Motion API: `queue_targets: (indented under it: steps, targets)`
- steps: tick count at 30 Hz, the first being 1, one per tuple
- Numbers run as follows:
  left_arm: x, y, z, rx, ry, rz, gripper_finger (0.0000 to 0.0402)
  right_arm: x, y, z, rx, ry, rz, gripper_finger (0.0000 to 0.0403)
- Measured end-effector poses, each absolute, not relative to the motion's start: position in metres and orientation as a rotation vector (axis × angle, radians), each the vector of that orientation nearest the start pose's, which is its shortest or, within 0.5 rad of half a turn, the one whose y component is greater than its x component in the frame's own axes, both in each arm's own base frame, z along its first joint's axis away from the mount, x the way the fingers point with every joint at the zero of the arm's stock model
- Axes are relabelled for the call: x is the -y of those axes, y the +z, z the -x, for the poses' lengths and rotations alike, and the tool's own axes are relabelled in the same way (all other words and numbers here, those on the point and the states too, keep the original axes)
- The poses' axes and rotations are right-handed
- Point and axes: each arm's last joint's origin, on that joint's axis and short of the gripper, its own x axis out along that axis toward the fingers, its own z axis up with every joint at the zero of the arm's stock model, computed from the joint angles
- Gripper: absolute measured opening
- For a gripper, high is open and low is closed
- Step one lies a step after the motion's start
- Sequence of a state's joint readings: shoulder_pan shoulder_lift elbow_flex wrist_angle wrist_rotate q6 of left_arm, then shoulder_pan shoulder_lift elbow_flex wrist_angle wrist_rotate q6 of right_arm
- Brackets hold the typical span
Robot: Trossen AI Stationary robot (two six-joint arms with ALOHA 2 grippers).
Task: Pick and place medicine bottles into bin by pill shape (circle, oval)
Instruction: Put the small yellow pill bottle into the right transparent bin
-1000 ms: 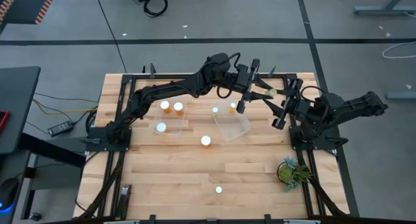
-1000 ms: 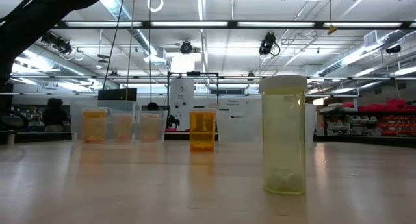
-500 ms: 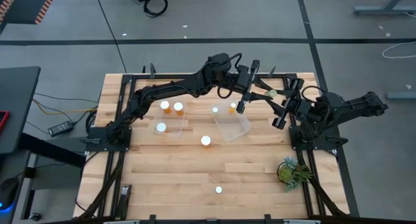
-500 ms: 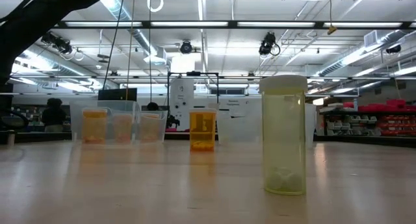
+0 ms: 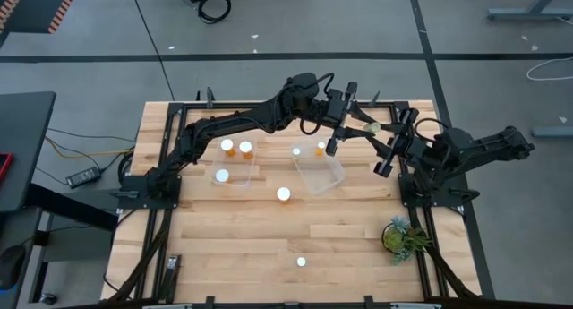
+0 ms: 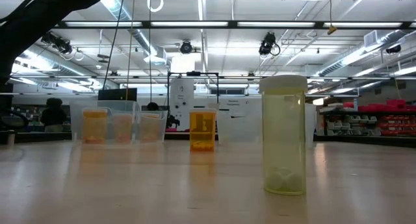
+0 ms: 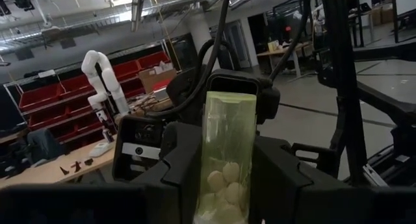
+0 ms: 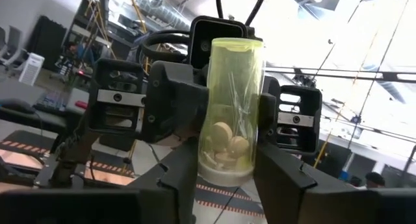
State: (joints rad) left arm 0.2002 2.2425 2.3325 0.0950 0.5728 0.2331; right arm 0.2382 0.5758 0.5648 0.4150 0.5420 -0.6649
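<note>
No legible text, label, brand, number or sign found in any view. Pale green bottle (image 7: 224, 159) clamped between both grippers: body bare, no printing visible. Bottle (image 6: 283, 134) standing near the camera in the low view: no label readable. White panel (image 6: 195, 93) in the room behind the table: dark marks present, too small to read.

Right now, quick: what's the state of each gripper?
Left gripper: closed on the yellow-green pill bottle.
Right gripper: closed on that same bottle, facing the left gripper.
</note>
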Motion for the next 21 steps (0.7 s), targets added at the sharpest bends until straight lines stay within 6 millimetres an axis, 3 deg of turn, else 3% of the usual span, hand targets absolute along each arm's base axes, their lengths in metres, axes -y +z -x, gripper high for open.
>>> queue_targets:
  steps: [6,12,21]
  targets:
    - [-0.090,0.409,-0.506,0.216,-0.343,-0.309,0.0178,-0.015,0.339,-0.129,0.223,-0.453,0.485,0.0125]
    - [-0.099,0.410,-0.501,0.178,-0.326,-0.327,0.0224,-0.012,0.332,-0.131,0.140,-0.523,0.411,0.0134]
    - [-0.114,0.425,-0.475,0.059,-0.275,-0.510,0.0250,-0.011,0.313,-0.137,0.007,-0.587,0.241,0.0133]
